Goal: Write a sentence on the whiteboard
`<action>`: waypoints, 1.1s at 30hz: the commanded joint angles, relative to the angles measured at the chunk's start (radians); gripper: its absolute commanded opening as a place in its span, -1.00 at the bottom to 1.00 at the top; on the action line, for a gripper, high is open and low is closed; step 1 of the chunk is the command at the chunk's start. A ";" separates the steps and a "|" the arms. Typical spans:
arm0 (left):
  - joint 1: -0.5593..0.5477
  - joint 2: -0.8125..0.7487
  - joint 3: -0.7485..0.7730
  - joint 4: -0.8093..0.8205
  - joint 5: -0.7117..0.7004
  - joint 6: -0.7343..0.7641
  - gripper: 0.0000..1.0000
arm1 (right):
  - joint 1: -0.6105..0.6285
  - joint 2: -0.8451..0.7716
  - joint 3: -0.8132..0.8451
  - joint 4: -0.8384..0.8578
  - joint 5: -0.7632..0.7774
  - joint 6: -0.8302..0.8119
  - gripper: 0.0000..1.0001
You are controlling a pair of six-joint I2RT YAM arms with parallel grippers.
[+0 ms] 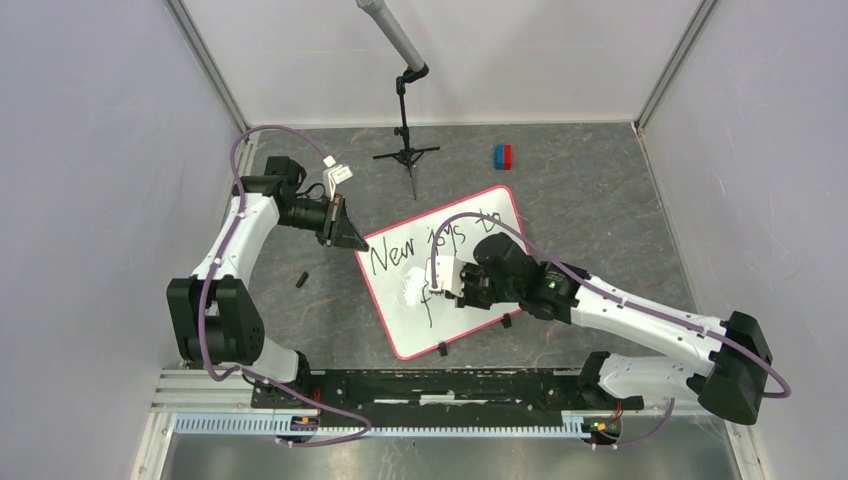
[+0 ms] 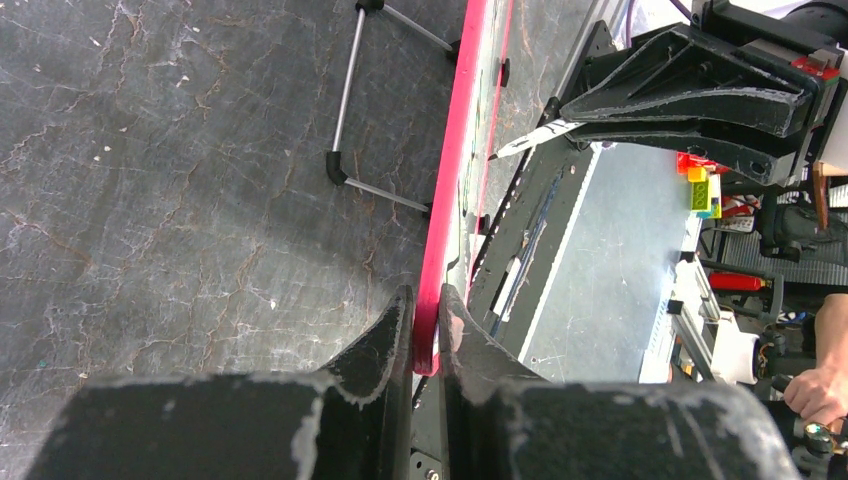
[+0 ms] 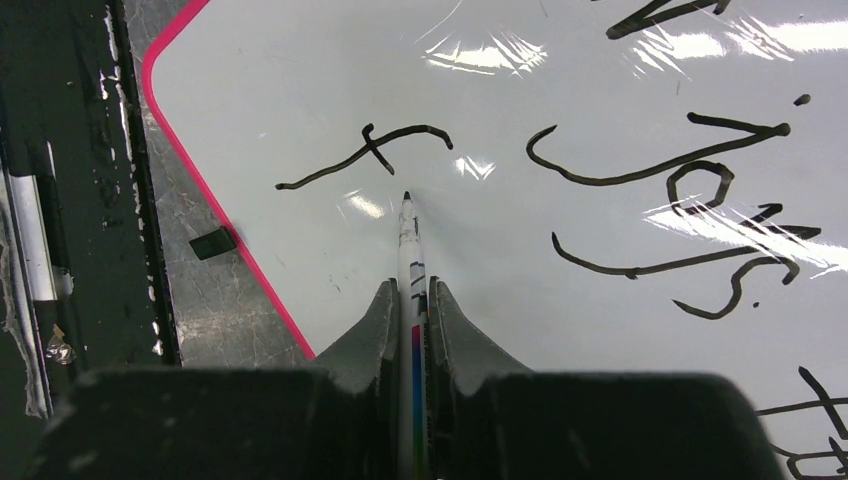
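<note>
Whiteboard [image 1: 408, 325] lying skewed on grey table [image 1: 590, 200], centre; sentence [image 1: 428, 250] partly done: "New joys to" on top line, lone "f" below; remainder judged unwritten. Left arm bent inward; left gripper [image 2: 428, 325] pinched tight on board's pink rim at corner, steadying. Right arm stretched across board; right gripper [image 3: 411, 300] clamped on marker [image 3: 407, 225], tip just beside "f"; contact unclear.
</note>
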 commanded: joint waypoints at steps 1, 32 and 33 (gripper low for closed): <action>-0.007 0.006 -0.003 0.021 -0.038 0.017 -0.95 | -0.013 -0.028 -0.006 0.016 -0.032 0.014 -1.00; -0.008 0.004 -0.004 0.020 -0.041 0.021 -0.95 | -0.044 0.012 -0.024 0.048 -0.012 0.030 -1.00; -0.008 0.005 -0.003 0.021 -0.041 0.020 -0.95 | -0.054 0.006 -0.026 0.044 -0.008 0.028 -1.00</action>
